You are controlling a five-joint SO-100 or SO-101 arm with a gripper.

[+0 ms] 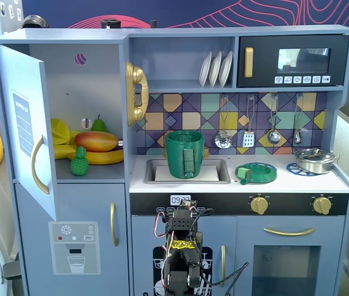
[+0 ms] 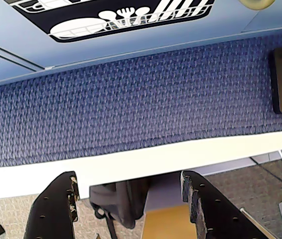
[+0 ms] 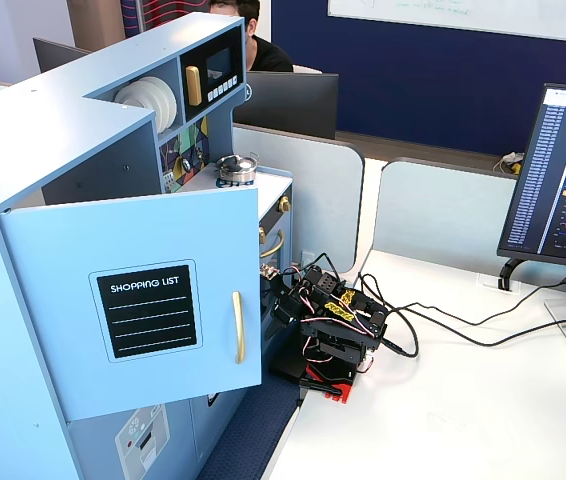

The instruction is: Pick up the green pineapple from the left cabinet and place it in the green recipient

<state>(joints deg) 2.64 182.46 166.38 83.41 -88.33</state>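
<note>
While the arm sits folded low in front of the toy kitchen, the green pineapple (image 1: pixel 79 162) stands upright at the front of the left cabinet (image 1: pixel 102 74) shelf, just ahead of a mango (image 1: pixel 96 141) and bananas (image 1: pixel 103 156). It looks light, hard and bumpy; its body should grip better than the leafy crown. The green recipient (image 1: pixel 184 153) waits in the sink (image 1: pixel 215 173). In the wrist view, the end effector (image 2: pixel 132 191) is spread and empty.

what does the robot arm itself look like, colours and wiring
The arm is built of black segments with yellow-patterned labels and a red piece at its base. Loose red, white and black wires loop over it. In the wrist view its hand has two matte black fingers.
</note>
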